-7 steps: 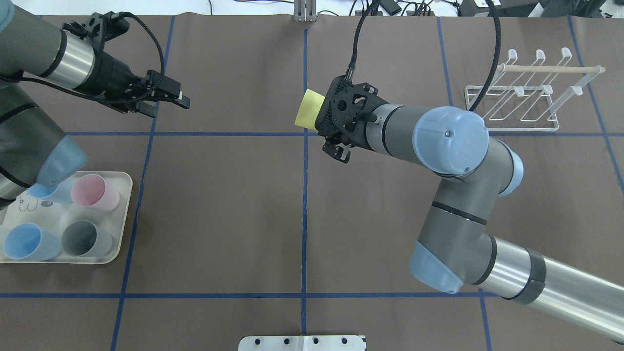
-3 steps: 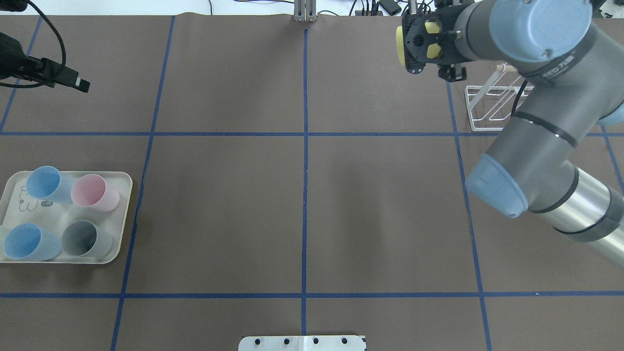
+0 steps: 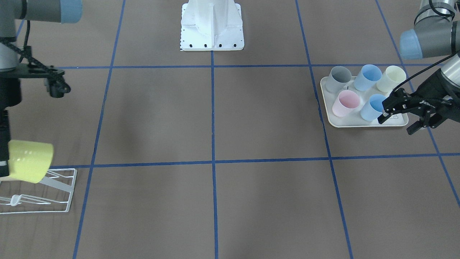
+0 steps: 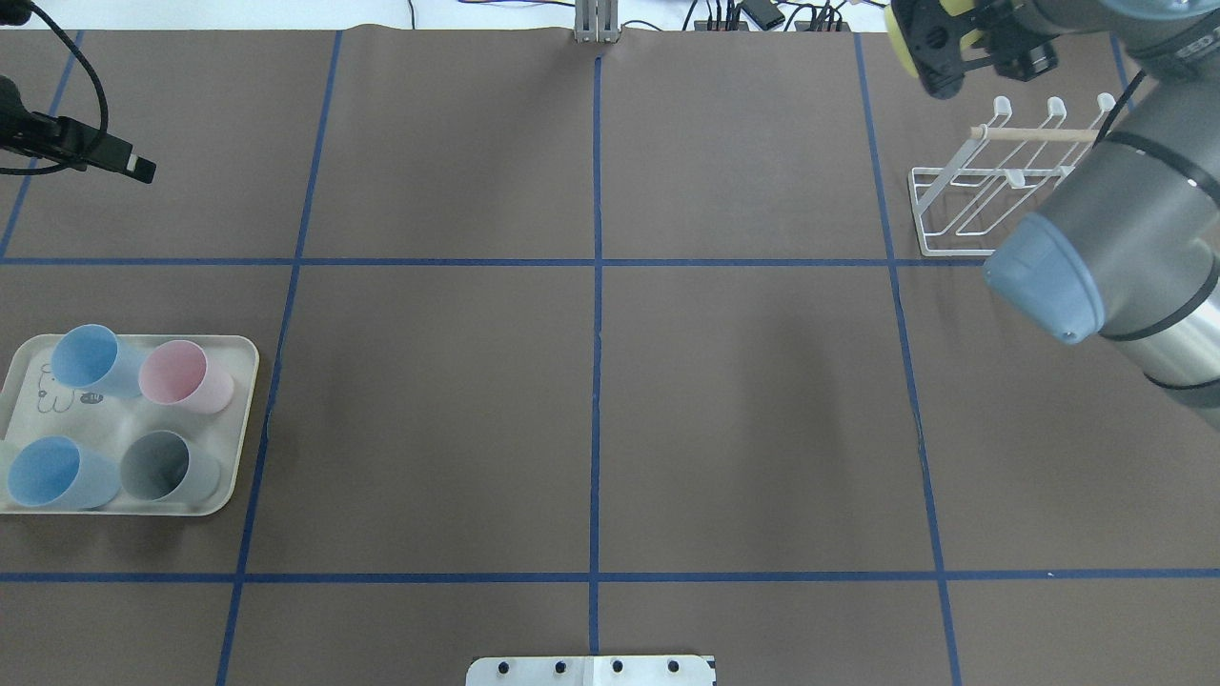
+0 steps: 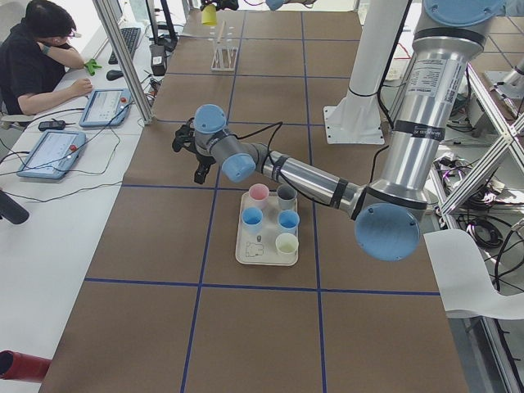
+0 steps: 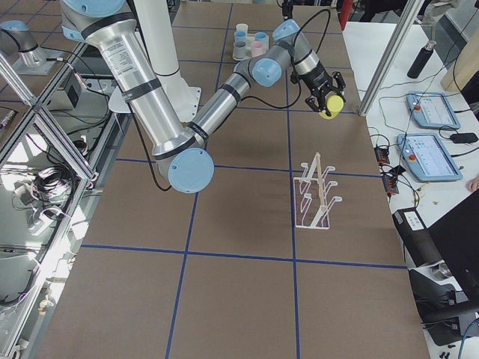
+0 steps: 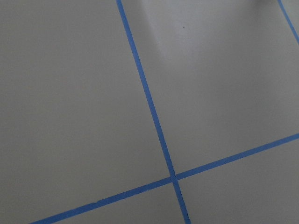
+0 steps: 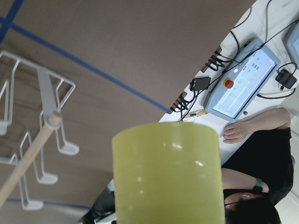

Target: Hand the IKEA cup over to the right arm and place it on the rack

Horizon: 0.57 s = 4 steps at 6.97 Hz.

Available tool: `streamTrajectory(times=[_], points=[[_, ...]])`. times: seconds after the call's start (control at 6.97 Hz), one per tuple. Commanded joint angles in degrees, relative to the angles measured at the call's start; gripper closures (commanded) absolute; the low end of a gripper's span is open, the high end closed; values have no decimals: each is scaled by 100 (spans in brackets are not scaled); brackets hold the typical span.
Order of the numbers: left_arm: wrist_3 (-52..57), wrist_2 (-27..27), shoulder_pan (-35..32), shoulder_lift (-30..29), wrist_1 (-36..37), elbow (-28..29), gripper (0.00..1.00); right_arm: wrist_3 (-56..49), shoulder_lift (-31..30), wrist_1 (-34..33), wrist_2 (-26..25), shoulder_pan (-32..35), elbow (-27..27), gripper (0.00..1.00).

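Cup (image 3: 30, 161), yellow-green, sits pinched in your right claw (image 6: 329, 99), held clear of the rack (image 4: 963, 205), seemingly above its end facing the worktop (image 4: 429, 400) centre. Your left claw (image 3: 399, 123) hangs spread, far across the worktop from the rack.

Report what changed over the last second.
The right pincer, shut on the yellow cup, swung from the centre to the far right, near the rack. The left pincer, open, drew back leftward. The rack and the tray of cups stayed put.
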Motion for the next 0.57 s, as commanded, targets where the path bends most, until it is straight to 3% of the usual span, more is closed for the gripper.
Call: streamTrajectory(times=[0.0,0.29,0.43], points=[[3,-5,-3,16,-2,-13,0,-1061,-31,56,-52,473,-625,68],[-24,-5,-3,16,-2,-13,0,-1517,-48,983,-52,589,-1406,62],[-59,-5,5,16,-2,-13,0,-1519,-92,1135,-52,589,-1619,63]])
